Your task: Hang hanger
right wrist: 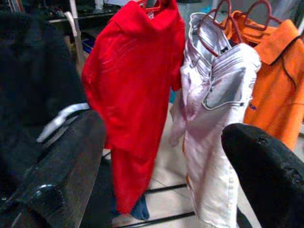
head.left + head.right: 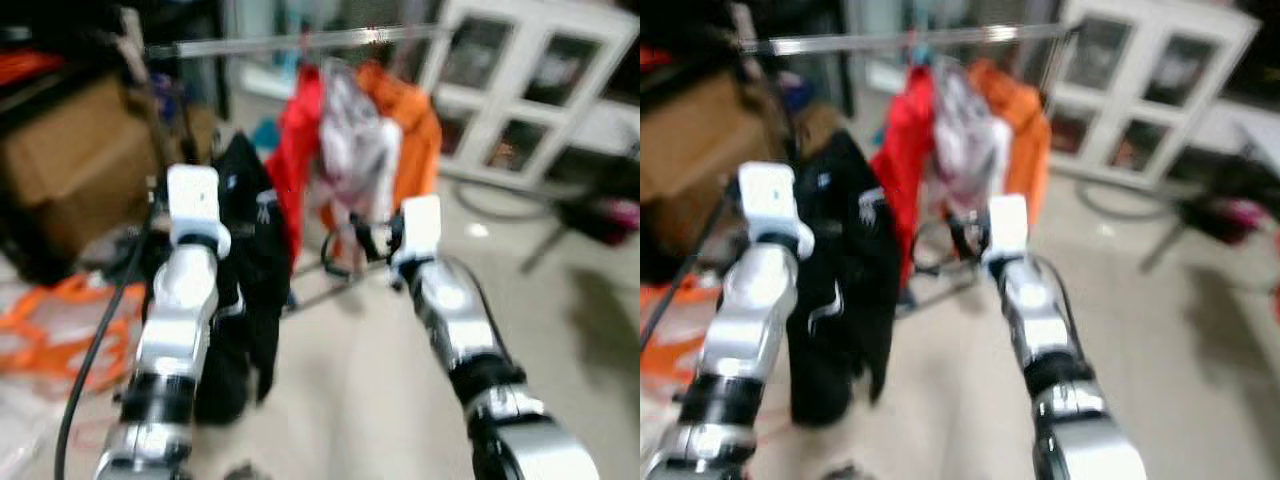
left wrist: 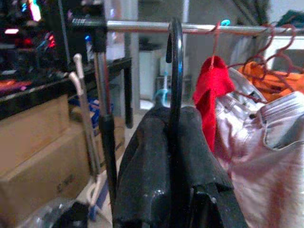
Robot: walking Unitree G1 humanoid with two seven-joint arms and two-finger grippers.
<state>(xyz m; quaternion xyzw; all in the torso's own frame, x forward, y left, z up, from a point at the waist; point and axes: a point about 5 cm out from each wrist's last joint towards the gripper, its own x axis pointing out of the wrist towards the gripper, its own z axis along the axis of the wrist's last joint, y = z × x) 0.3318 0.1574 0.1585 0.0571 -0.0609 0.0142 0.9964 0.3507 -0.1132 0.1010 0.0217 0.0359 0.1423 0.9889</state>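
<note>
My left gripper [image 3: 175, 161] is shut on the black hanger [image 3: 174, 71], its fingers [image 3: 142, 180] pressed on either side of the hook's stem. The hook rises just in front of the silver rail [image 3: 190, 27], its top slightly above it. A black garment [image 2: 245, 260] hangs from this hanger beside my left arm. On the rail [image 2: 300, 42] hang a red shirt [image 2: 298, 140], a pale garment [image 2: 352, 140] and an orange one [image 2: 412, 130]. My right gripper [image 1: 159, 161] is open and holds nothing, facing the red and pale garments from close by.
A cardboard box [image 2: 70, 160] stands at the left under a dark shelf. Orange fabric [image 2: 60, 320] lies on the floor at the left. White cabinet doors [image 2: 530, 90] are at the back right. The rack's upright post [image 3: 105, 118] and base bar [image 2: 330, 292] are near.
</note>
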